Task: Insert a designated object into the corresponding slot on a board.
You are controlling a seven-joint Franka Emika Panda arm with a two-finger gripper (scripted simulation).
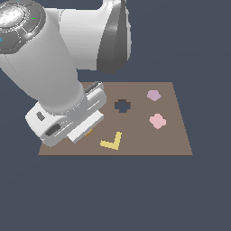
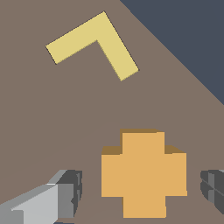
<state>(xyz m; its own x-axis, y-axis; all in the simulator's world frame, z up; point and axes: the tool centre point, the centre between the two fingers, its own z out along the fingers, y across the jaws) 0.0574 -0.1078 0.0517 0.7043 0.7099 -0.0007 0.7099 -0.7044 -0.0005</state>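
The orange cross (image 2: 144, 173) lies flat on the brown board (image 2: 52, 113). My gripper (image 2: 142, 190) is open and straddles the cross, with one finger (image 2: 65, 194) on each side and a small gap to each. In the exterior view the hand (image 1: 83, 124) sits low over the board's (image 1: 176, 135) near left part, and only a sliver of the cross (image 1: 89, 132) shows under it. The dark cross-shaped slot (image 1: 122, 106) is open in the middle of the board, to the exterior view's right of the hand and farther back.
A yellow L-shaped piece (image 1: 113, 142) (image 2: 94, 43) lies close to the cross near the board's front edge. A pink lumpy piece (image 1: 157, 121) and a lilac piece (image 1: 154, 95) lie on the right side. The arm hides the board's left part.
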